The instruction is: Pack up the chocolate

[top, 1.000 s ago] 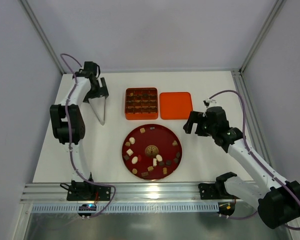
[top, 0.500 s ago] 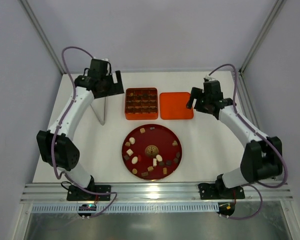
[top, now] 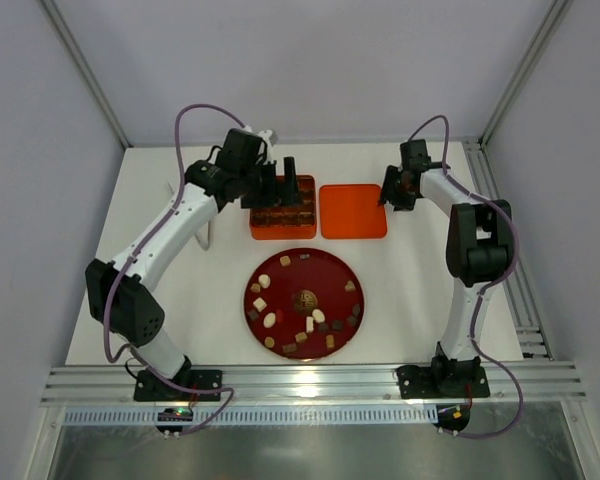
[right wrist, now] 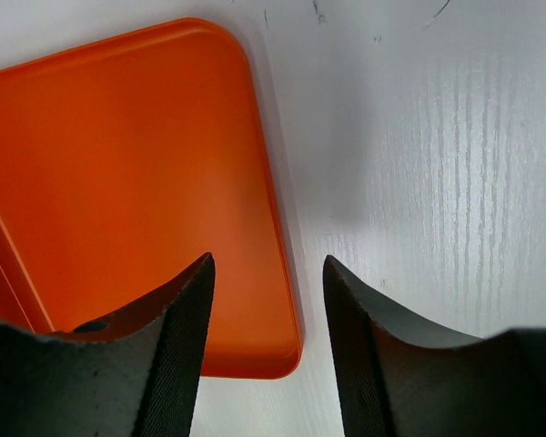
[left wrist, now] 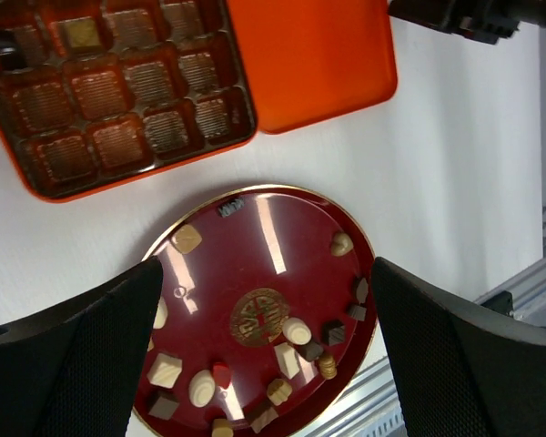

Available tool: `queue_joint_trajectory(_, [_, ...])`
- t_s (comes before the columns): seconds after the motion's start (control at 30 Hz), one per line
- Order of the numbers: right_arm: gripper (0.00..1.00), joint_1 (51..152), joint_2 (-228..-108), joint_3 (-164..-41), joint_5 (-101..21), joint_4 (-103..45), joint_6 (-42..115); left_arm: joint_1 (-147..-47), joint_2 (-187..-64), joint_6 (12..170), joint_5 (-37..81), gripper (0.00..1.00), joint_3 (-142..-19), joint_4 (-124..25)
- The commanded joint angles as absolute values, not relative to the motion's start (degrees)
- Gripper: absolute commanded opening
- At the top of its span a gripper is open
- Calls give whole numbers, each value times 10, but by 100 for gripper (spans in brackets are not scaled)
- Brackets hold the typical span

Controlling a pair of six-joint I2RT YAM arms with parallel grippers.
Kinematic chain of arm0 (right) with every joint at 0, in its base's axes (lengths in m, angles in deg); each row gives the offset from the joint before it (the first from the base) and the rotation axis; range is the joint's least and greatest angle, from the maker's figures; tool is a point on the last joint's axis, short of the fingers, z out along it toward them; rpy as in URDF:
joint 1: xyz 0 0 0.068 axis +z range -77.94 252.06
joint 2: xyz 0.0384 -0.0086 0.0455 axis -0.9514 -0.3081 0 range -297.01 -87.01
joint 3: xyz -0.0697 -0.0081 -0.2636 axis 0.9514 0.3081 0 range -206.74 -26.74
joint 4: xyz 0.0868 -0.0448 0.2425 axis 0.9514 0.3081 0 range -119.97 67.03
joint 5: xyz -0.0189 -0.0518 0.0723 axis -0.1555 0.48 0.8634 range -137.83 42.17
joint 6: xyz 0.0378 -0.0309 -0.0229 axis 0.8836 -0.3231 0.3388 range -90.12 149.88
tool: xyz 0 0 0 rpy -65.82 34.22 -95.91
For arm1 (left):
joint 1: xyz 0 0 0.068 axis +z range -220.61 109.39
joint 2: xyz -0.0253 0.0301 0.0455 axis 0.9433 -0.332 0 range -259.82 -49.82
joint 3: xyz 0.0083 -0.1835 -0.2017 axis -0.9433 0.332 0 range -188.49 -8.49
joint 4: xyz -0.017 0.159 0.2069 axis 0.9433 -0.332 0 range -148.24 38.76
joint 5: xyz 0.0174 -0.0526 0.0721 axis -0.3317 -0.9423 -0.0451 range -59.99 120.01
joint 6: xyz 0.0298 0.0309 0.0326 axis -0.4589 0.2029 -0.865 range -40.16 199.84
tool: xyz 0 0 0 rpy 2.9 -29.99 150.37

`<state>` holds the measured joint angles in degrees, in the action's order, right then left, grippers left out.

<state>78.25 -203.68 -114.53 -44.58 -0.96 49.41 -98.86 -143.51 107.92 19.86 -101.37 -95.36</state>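
While hovering with left gripper point(left wrist: 266, 273) spread empty over chocolate point(left wrist: 187, 239) below: judged pre-pick. Right gripper point(right wrist: 268, 264) part-spread astride lid point(right wrist: 136, 182) edge, pinching nothing. Next: lower, pinch one piece

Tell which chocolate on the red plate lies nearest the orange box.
The dark piece on the plate rim; the tan square beside it sits further in.
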Motion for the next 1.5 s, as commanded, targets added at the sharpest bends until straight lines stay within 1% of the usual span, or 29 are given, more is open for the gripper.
queue_joint_trajectory(0.0, [52, 782, -2046, -1182, -435, 11, 481, -1012, -1468, 1090, 164, 93, -1046, -922])
queue_joint_trajectory(0.23, [44, 782, -2088, -1216, -447, 30, 465, -1048, -1522, 1110, 167, 93, -1077, -902])
queue_joint_trajectory(0.3, [43, 782, -2096, -1222, -452, 36, 463, -1051, -1534, 1117, 162, 93, -1085, -896])
queue_joint_trajectory(0.33, [41, 781, -2103, -1231, -458, 40, 461, -1053, -1543, 1118, 155, 93, -1087, -894])
queue_joint_trajectory(0.43, [38, 782, -2115, -1240, -471, 51, 458, -1056, -1558, 1122, 146, 93, -1102, -892])
queue_joint_trajectory(0.7, [30, 785, -2117, -1232, -472, 49, 453, -1059, -1613, 1124, 130, 92, -1142, -890])
queue_joint_trajectory(0.77, [29, 786, -2116, -1228, -475, 50, 452, -1059, -1624, 1129, 127, 92, -1148, -890])
queue_joint_trajectory(0.93, [25, 791, -2119, -1222, -471, 47, 449, -1059, -1651, 1139, 116, 92, -1162, -884])
queue_joint_trajectory(1.07, [15, 792, -2124, -1232, -468, 52, 446, -1059, -1668, 1145, 114, 91, -1176, -878])
queue_joint_trajectory(1.1, [9, 791, -2126, -1239, -470, 60, 441, -1059, -1673, 1147, 113, 91, -1181, -878])
queue_joint_trajectory(1.17, [4, 791, -2125, -1240, -468, 63, 439, -1059, -1689, 1151, 109, 91, -1203, -878])
queue_joint_trajectory(1.27, [4, 787, -2113, -1235, -458, 62, 435, -1059, -1716, 1155, 94, 92, -1239, -878])
queue_joint_trajectory(1.47, [4, 761, -2059, -1176, -420, 26, 440, -1055, -1782, 1142, 86, 90, -1304, -882])
